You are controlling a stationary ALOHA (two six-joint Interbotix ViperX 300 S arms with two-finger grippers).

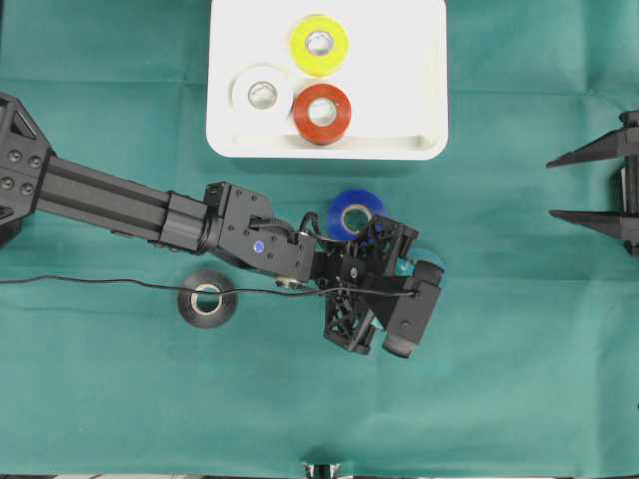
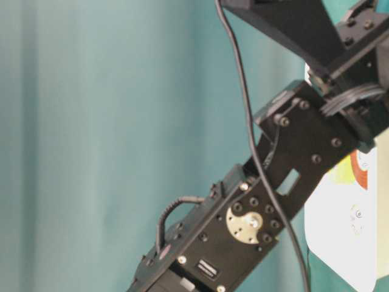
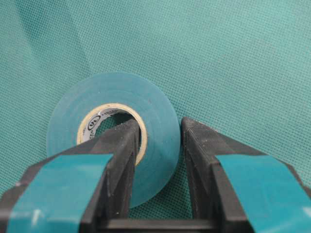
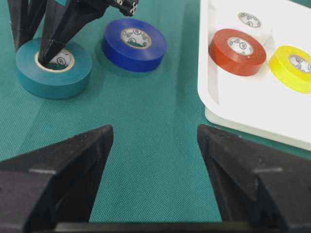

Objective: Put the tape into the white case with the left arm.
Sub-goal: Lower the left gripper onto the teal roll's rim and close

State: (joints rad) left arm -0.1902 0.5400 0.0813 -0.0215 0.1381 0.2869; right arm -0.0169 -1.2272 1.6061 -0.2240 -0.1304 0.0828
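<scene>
A teal tape [image 3: 112, 92] lies flat on the green cloth. My left gripper [image 3: 160, 127] is shut on its wall, with one teal-banded finger inside the core and the other against the outer side. In the right wrist view the same tape [image 4: 53, 73] shows with the left fingers [image 4: 58, 29] coming down on it. From overhead the left gripper [image 1: 411, 267] hides most of the roll. The white case [image 1: 419, 60] stands at the back and holds a yellow roll [image 1: 319, 44], a white roll [image 1: 262, 93] and a red roll [image 1: 322, 113]. My right gripper [image 4: 154, 133] is open over bare cloth.
A blue roll [image 1: 356, 212] lies on the cloth just in front of the case, close to the left wrist. A black roll [image 1: 208, 297] lies further left under a thin cable. The right gripper [image 1: 564, 187] sits at the right edge.
</scene>
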